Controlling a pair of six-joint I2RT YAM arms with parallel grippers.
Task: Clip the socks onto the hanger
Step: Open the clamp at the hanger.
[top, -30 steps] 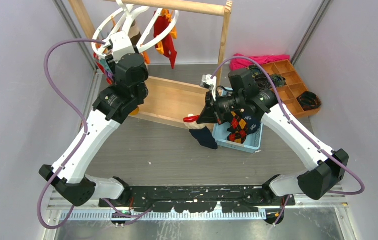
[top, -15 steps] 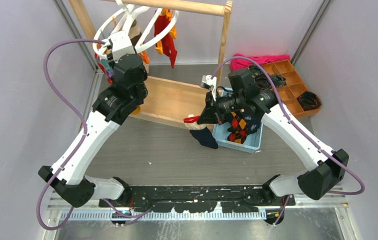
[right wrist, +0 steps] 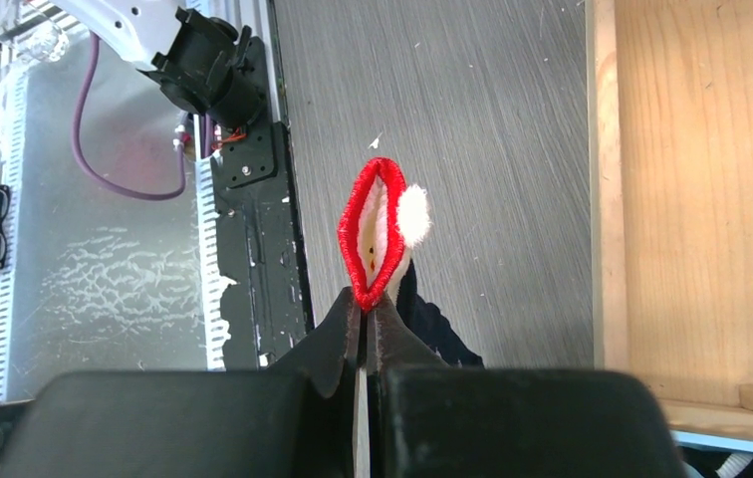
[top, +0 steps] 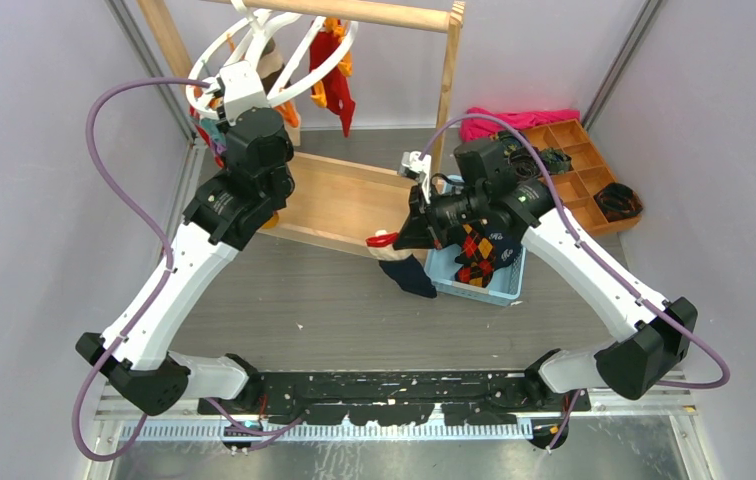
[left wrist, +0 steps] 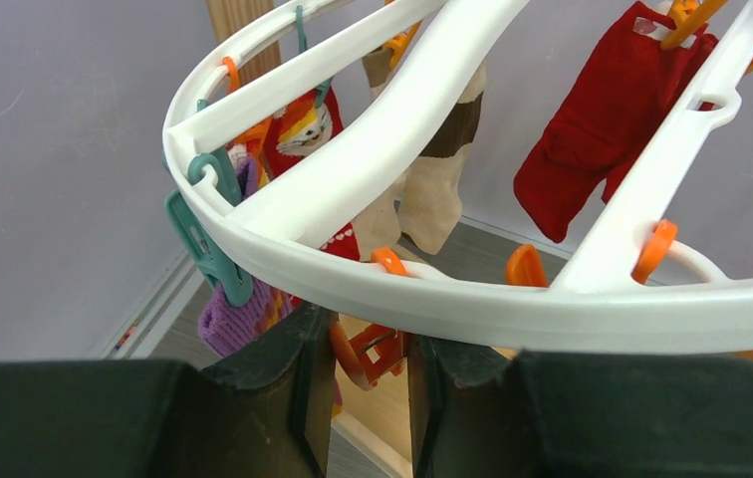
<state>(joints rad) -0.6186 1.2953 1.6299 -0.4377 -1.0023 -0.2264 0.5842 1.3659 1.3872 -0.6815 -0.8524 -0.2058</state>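
- Top external view: the right claw [top: 397, 240] holds the sock [top: 411, 277] above the counter [top: 304, 310], just left of the one blue basket [top: 474, 291]. The hanger [top: 331, 66] is well apart from it, up and to the left on the wooden rack.
- The right wrist view shows this claw pinched together on the sock's red cuff. The cuff opening points away from the fingertips and the dark foot trails below, so the long axis hangs downward.
- The left claw [left wrist: 370, 347] is already at the hanger's near rim, closed around one orange clip [left wrist: 377, 357], which fills the gap between its fingers.
- The coming move therefore seems to turn on carrying the cuff up and left to that clip. The left arm is the nearer one to the hanger, and the right arm bears the sock.
- Counts on the hanger, left wrist view:
  - Four kinds of sock: a red sock [left wrist: 602, 139], a beige-and-brown sock [left wrist: 432, 189], a face-patterned sock [left wrist: 303, 129] and a purple sock [left wrist: 233, 324].
  - On the near rim: three more orange clips and one teal clip [left wrist: 208, 249].
- Socks left in the basket: I cannot tell how many.
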